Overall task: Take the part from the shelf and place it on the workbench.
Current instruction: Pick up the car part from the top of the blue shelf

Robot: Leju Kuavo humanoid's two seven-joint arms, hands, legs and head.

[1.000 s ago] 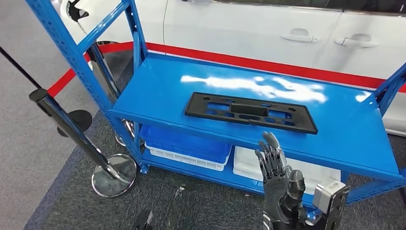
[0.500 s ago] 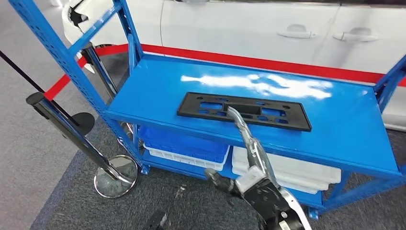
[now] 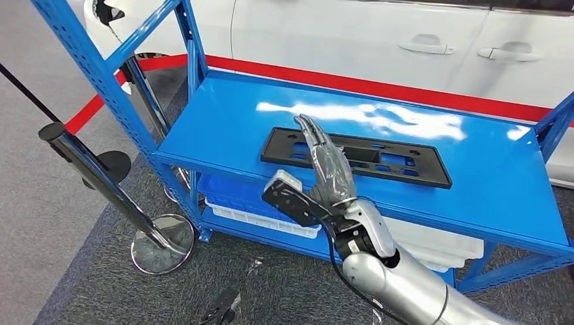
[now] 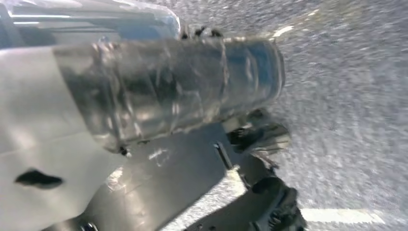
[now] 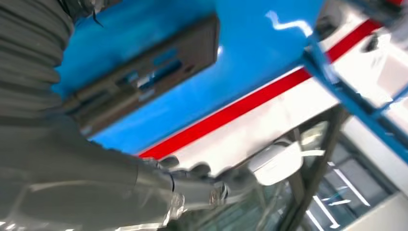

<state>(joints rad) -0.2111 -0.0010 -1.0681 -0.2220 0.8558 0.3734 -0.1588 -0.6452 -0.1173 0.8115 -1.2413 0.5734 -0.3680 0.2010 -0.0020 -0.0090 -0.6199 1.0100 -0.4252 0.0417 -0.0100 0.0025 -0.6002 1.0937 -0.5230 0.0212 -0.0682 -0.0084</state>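
Part: the black slotted plate [image 3: 386, 157] lies flat on the blue shelf [image 3: 223, 135], which I also see in the right wrist view.
Right hand [image 3: 328, 169]: raised over the plate's left end, fingers straight and together, empty; a second ago it was further to the right.
Left hand: I cannot tell.
Around: white car [image 3: 352, 34], stanchion [image 3: 101, 183].

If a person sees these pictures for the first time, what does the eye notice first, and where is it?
First, the bright blue shelf filling the middle of the head view, with the flat black part lying on its top board. Next, the right hand, raised in front of the part with fingers stretched, holding nothing. Behind the shelf stands a white car with a red stripe.
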